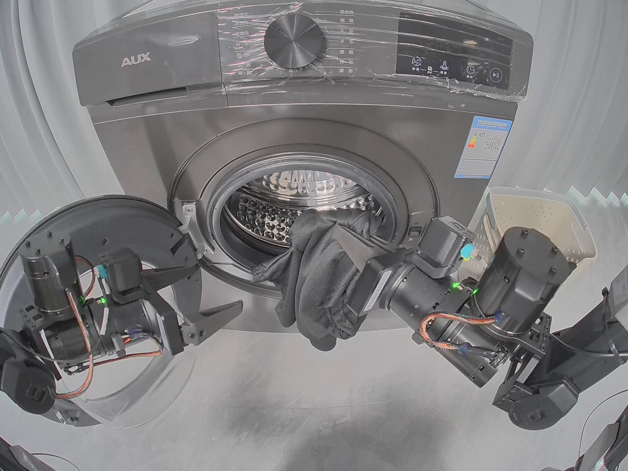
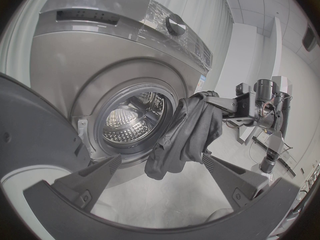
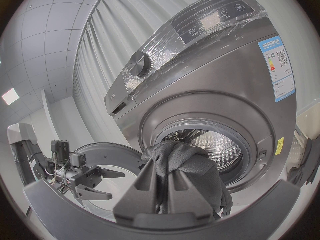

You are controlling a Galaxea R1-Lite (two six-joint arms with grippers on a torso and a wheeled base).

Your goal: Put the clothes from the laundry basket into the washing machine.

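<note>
A grey front-loading washing machine (image 1: 307, 106) stands with its round door (image 1: 98, 230) swung open to the left and its steel drum (image 1: 294, 207) exposed. A dark grey garment (image 1: 320, 276) hangs at the drum's mouth, in the air in front of the lower rim. My right gripper (image 3: 163, 180) is shut on the garment (image 3: 186, 167), holding it just in front of the opening. My left gripper (image 1: 206, 292) is open in front of the open door, left of the garment, holding nothing. From the left wrist the garment (image 2: 186, 134) dangles between that gripper's spread fingers (image 2: 100, 174) farther off.
A cream laundry basket (image 1: 543, 220) stands right of the machine, behind my right arm; a dark cloth (image 3: 306, 164) hangs at its side. White curtains (image 1: 575, 86) run behind the machine. Bare grey floor (image 1: 275, 413) lies in front.
</note>
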